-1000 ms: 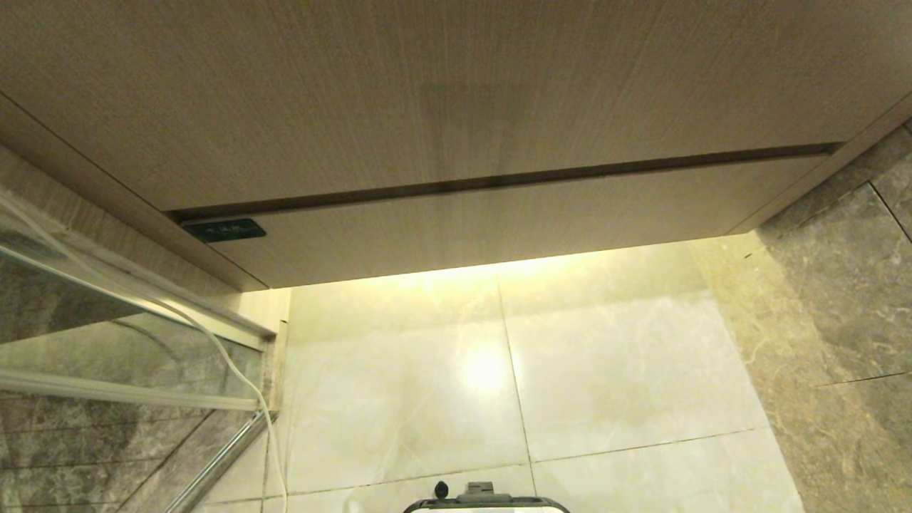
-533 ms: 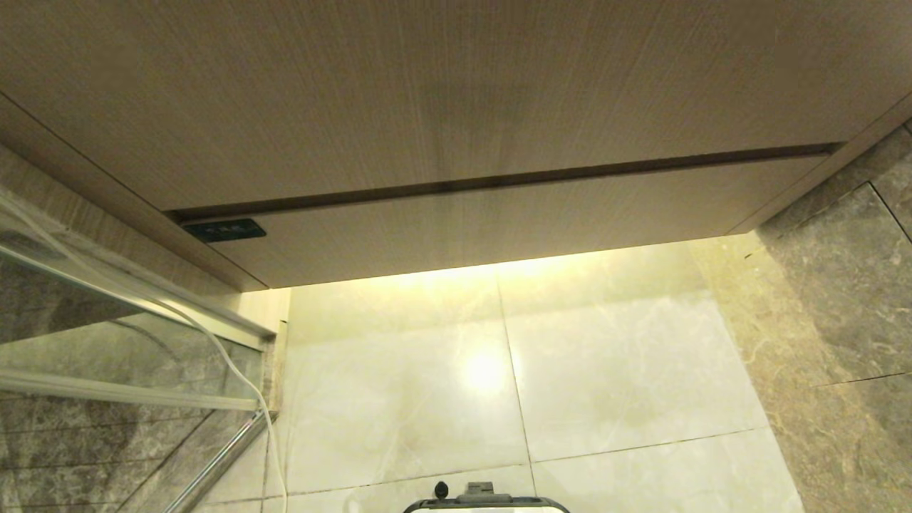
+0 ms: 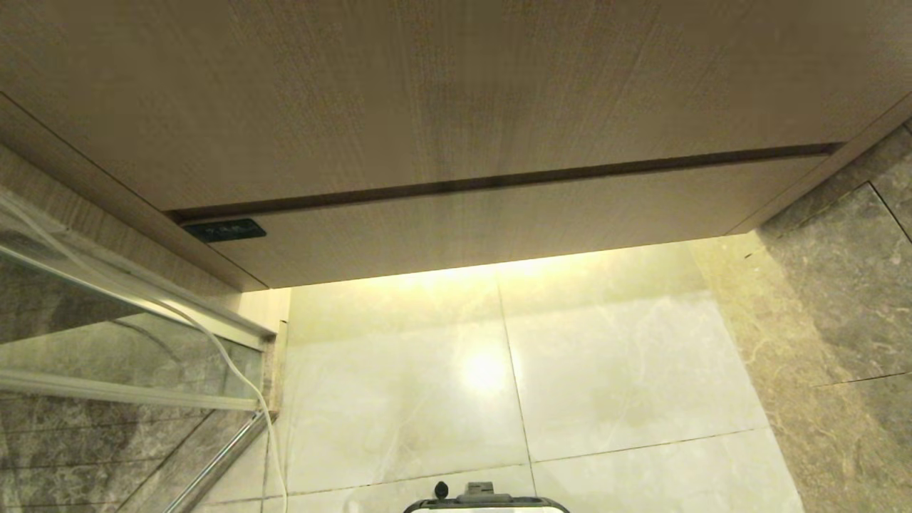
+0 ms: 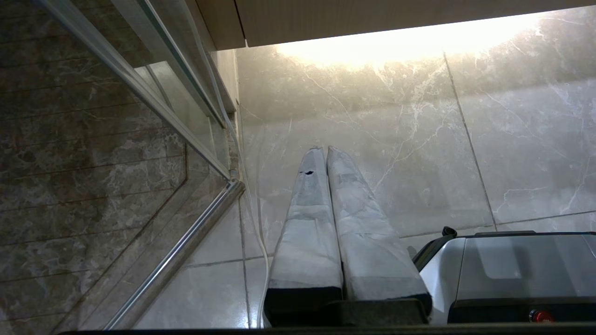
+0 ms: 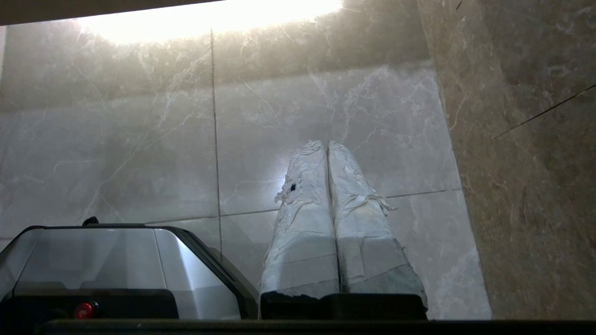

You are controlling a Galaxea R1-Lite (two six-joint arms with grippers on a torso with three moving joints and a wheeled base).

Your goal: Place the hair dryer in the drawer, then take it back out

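The drawer (image 3: 513, 221) is the low light-wood front under the taller wood panel (image 3: 427, 92), and it is pushed in flush. The hair dryer is out of view. Neither arm shows in the head view. My left gripper (image 4: 324, 150) hangs over the pale floor tiles beside the glass partition, its taped fingers pressed together with nothing between them. My right gripper (image 5: 326, 144) hangs over the tiles near the dark stone wall, also shut and holding nothing.
A glass partition with a metal frame (image 3: 135, 335) and a white cable (image 3: 239, 374) stand at the left. A dark stone wall (image 3: 841, 299) closes the right. A small black plate (image 3: 223, 229) sits at the drawer's left end. My base (image 3: 484, 503) shows at the front.
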